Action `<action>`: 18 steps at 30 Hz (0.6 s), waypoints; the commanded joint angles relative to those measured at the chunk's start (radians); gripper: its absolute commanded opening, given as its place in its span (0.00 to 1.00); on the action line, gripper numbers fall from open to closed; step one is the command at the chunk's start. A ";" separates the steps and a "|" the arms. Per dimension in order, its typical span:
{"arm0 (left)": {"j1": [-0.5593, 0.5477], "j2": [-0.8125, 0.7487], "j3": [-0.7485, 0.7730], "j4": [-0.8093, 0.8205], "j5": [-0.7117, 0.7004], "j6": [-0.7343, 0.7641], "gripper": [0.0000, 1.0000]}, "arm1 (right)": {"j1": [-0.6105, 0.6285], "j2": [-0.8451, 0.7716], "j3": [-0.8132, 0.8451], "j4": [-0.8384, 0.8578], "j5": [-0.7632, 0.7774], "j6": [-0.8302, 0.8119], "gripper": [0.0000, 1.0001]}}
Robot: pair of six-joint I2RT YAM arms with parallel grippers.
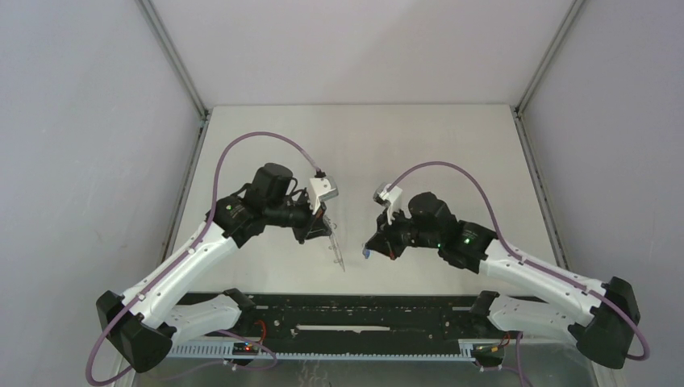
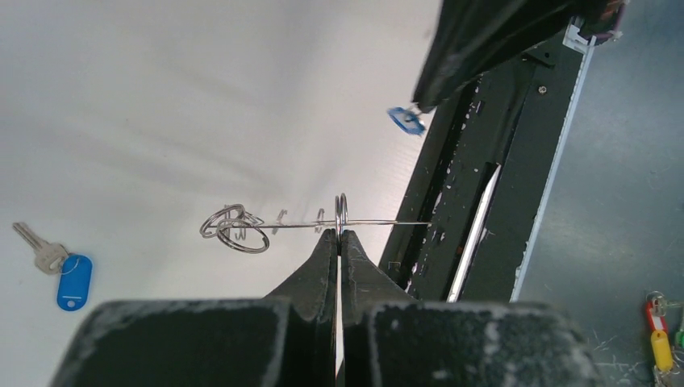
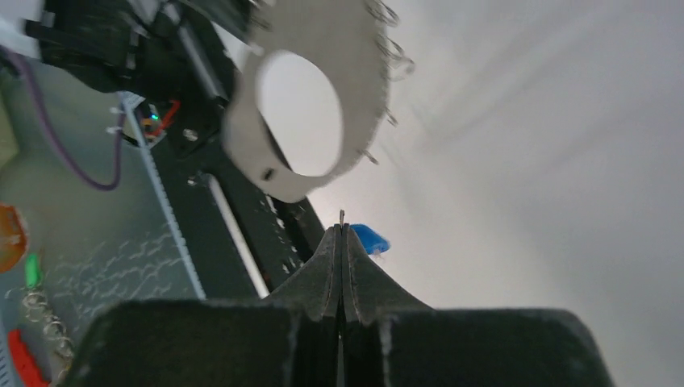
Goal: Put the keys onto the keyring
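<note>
Left gripper [image 2: 339, 235] has its jaws pressed together, clamped on one of the small wire loops of the large thin grey metal keyring [image 2: 379, 223]. The hoop is fringed with small wire loops, held up off the white table [image 2: 161, 97] and edge-on to the left wrist camera. Right gripper [image 3: 342, 230] has its jaws tight together on a tiny metal key with a dark blue oblong plastic tag [image 3: 369, 239]. Only a sliver of metal pokes past the fingertips, and the tag hangs just beside them. From the top view this held key sits just right of the keyring, near but not touching. The second key, small and silver with a lighter blue tag, lies flat on the table. It is well apart from the keyring, left of its looped end in the left wrist view. No key on the keyring that I can see. Step in hand, my read: thread the held key onto one of the keyring's wire loops. To do it well, hold the keyring dead steady and turn one loop's free end toward the key. Bring the key's hole in line with that wire end and move in slowly. The key's hole is hidden by the fingers, so the alignment can't be told from here. Thin wire will likely flex and the hoop may swing on the pinched loop, so push gently.
</note>
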 commanded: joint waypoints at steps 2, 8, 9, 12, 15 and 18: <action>-0.013 -0.021 -0.005 0.031 0.019 -0.046 0.00 | 0.033 -0.023 0.184 -0.109 -0.059 -0.068 0.00; -0.021 -0.027 0.001 0.049 -0.001 -0.068 0.00 | 0.088 0.034 0.310 -0.129 -0.009 -0.065 0.00; -0.021 -0.028 0.001 0.049 0.000 -0.068 0.00 | 0.095 0.043 0.323 -0.130 0.003 -0.064 0.00; -0.024 -0.030 -0.001 0.055 -0.009 -0.068 0.00 | 0.112 0.063 0.357 -0.132 0.007 -0.071 0.00; -0.023 -0.033 -0.003 0.062 -0.013 -0.069 0.00 | 0.127 0.090 0.385 -0.148 0.008 -0.080 0.00; -0.024 -0.036 -0.003 0.066 -0.007 -0.071 0.00 | 0.138 0.112 0.390 -0.149 0.025 -0.086 0.00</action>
